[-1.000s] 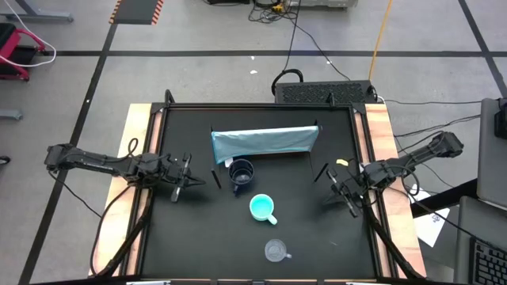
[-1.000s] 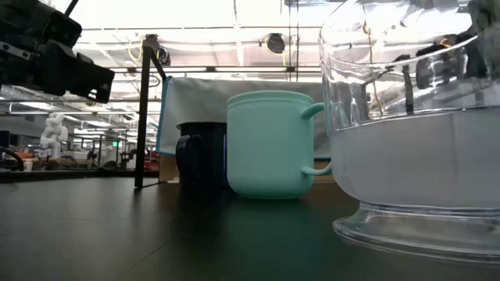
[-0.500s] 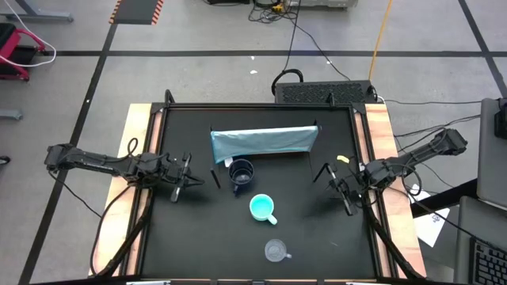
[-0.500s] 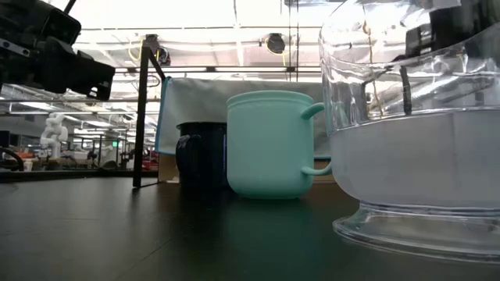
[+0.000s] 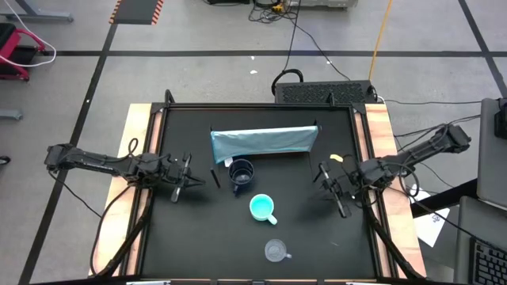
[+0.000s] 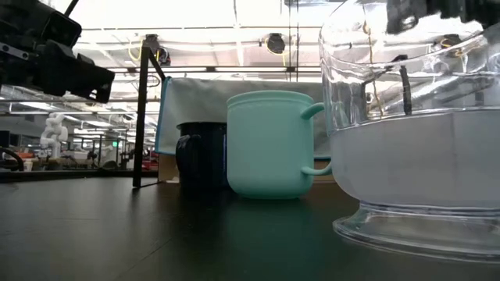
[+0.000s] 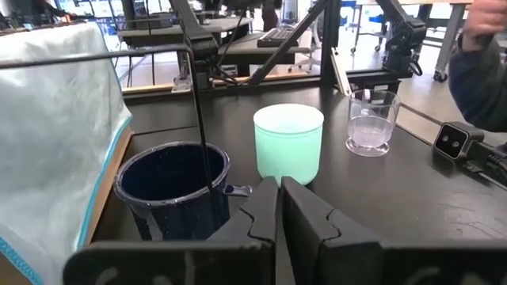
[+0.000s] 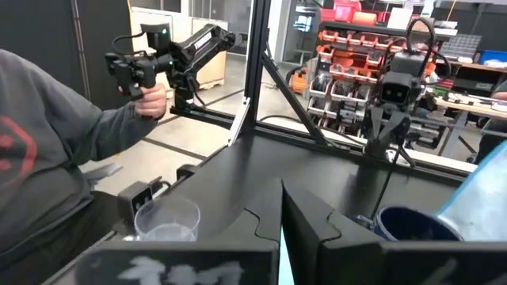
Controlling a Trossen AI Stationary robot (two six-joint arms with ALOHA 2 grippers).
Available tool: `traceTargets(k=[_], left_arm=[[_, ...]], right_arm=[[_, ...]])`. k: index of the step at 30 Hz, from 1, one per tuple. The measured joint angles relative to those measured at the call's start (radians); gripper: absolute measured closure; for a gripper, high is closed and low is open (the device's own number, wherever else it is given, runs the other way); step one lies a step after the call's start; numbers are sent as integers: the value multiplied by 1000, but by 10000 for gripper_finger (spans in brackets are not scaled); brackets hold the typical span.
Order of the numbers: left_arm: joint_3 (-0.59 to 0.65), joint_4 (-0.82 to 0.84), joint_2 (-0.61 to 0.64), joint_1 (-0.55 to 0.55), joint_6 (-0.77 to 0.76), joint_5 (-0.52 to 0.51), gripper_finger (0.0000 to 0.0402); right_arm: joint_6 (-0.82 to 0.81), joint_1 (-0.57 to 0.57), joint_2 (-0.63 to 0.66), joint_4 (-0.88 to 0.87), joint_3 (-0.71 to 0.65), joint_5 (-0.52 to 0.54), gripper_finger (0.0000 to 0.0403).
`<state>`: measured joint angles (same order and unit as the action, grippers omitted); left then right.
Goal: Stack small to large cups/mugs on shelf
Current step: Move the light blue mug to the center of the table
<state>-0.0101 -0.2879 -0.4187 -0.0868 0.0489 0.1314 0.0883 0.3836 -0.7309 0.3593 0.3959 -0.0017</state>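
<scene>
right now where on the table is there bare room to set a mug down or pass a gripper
Bare black top lies between the left gripper and the navy mug, between the turquoise mug and the right gripper, and on either side of the clear mug. It is crowded in the middle: the navy mug sits close against the shelf, the turquoise one just past it.

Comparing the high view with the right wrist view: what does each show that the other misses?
Only the high view shows the whole turquoise mug, all of the shelf, both arms at the table's two sides and the right gripper, which hangs apart from every mug.

Only the right wrist view shows a person's hand gripping a handheld controller beyond the table, and shelving with orange bins.

Both show the navy mug, the clear mug and the left gripper, which holds nothing.
</scene>
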Motion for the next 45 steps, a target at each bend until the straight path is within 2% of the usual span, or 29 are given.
traceTargets(k=[9, 16, 20, 23, 28, 32, 41, 45], left_arm=[[0, 22, 0, 0, -14, 0, 378], [0, 22, 0, 0, -5, -1, 378], [0, 22, 0, 0, -2, -2, 378], [0, 21, 0, 0, -2, -2, 378], [-1, 13, 0, 0, -1, -3, 378], [-1, 2, 0, 0, -1, -3, 378], [-1, 3, 0, 0, -1, -3, 378], [-1, 5, 0, 0, -1, -3, 378]], right_arm=[[-20, 0, -189, -18, 177, -1, 403], [-5, -4, -340, -185, 326, -73, 403], [-54, -19, -420, -264, 399, -112, 403], [-79, -31, -454, -290, 420, -113, 403], [-119, -74, -488, -292, 444, -209, 403], [-131, -91, -520, -314, 488, -243, 403], [-90, -99, -614, -623, 679, -264, 403], [-104, -101, -677, -681, 743, -264, 403]])
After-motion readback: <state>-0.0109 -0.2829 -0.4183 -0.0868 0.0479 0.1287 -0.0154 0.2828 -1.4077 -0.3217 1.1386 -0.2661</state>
